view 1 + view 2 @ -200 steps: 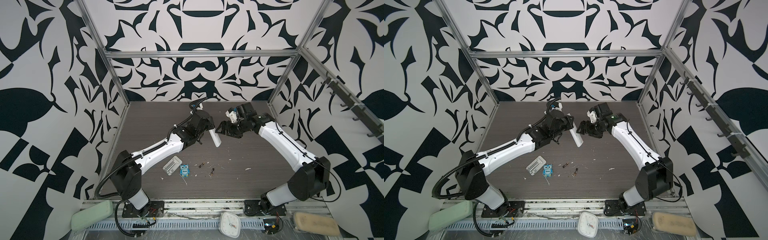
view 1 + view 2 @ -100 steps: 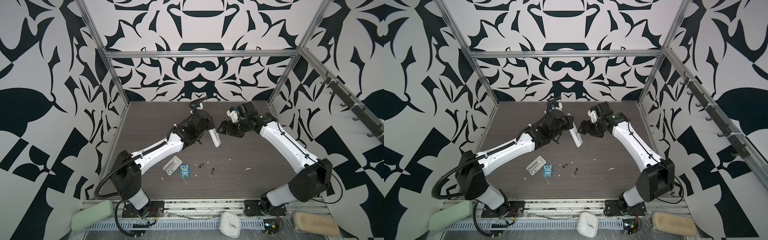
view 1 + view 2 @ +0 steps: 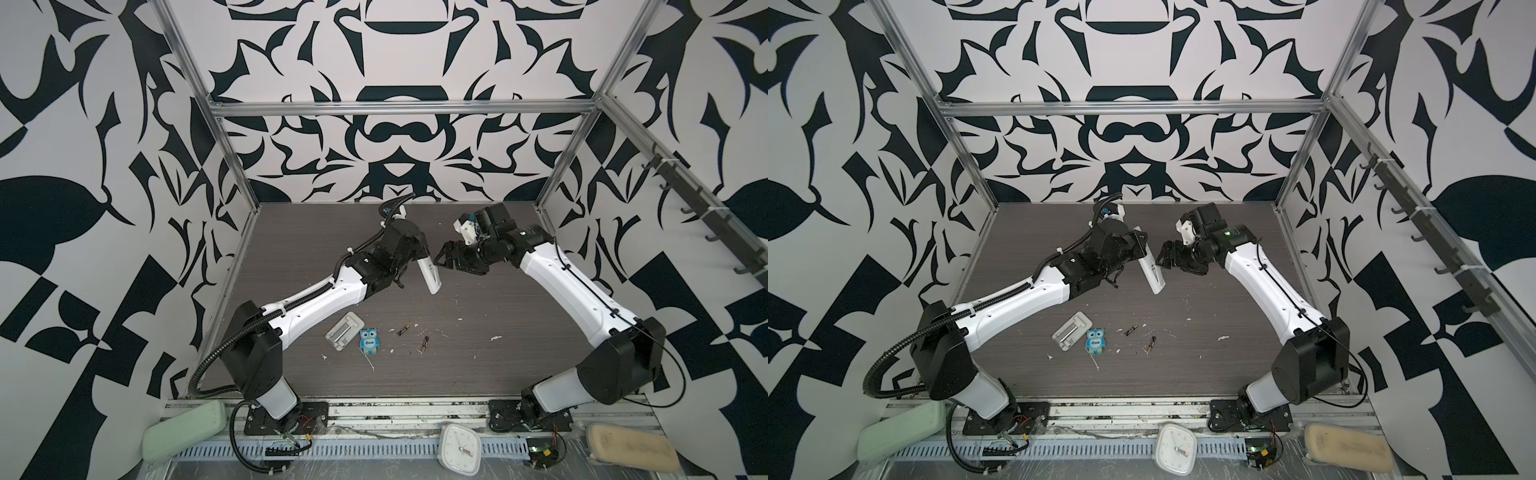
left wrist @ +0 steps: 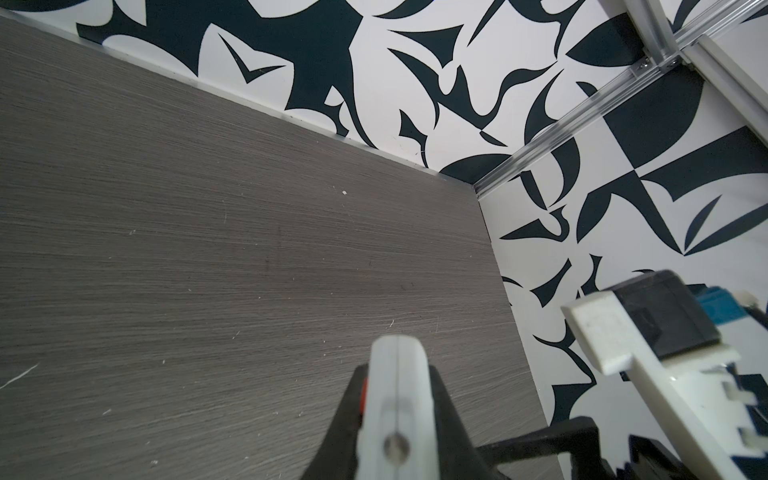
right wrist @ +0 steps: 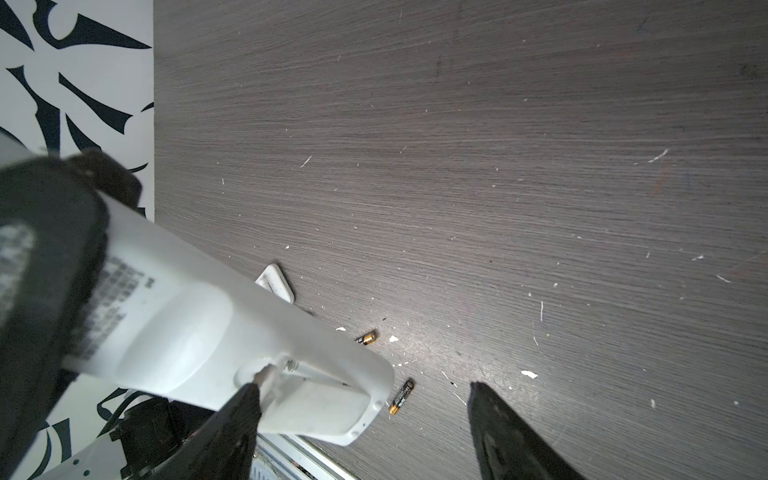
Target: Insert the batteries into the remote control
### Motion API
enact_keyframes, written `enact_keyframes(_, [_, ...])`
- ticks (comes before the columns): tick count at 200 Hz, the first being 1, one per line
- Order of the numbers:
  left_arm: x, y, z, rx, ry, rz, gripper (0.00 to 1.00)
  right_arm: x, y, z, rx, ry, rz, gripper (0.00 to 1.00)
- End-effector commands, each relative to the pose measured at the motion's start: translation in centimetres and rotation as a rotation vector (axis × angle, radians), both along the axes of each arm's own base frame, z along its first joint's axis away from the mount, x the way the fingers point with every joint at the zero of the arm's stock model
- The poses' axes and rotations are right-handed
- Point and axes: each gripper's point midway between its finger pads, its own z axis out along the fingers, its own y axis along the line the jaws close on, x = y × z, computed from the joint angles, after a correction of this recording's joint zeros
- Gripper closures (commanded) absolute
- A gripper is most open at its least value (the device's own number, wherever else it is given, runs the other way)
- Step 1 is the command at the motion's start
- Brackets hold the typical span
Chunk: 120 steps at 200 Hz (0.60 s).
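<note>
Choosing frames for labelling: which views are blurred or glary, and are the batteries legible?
Right wrist view: the remote control, close to the lens, is soft; the batteries are sharp, beside a sheen on the table. Left wrist view: table grain crisp, remote control soft. Both top views: evenly lit, batteries tiny.
</note>
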Motion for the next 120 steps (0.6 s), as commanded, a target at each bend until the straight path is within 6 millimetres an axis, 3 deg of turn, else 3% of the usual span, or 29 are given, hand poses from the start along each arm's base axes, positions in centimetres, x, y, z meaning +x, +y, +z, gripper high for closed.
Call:
enact_keyframes(1, [0.57, -0.36, 3.48, -0.078, -0.062, 0.007, 1.00, 0.05, -0.57, 0.62, -0.025, -0.024, -0.010, 0.19])
enact_keyframes(120, [0.40, -0.42, 3.28, -0.083, -0.058, 0.004, 1.00, 0.80, -0.57, 0.33, -0.033, -0.034, -0.023, 0.18])
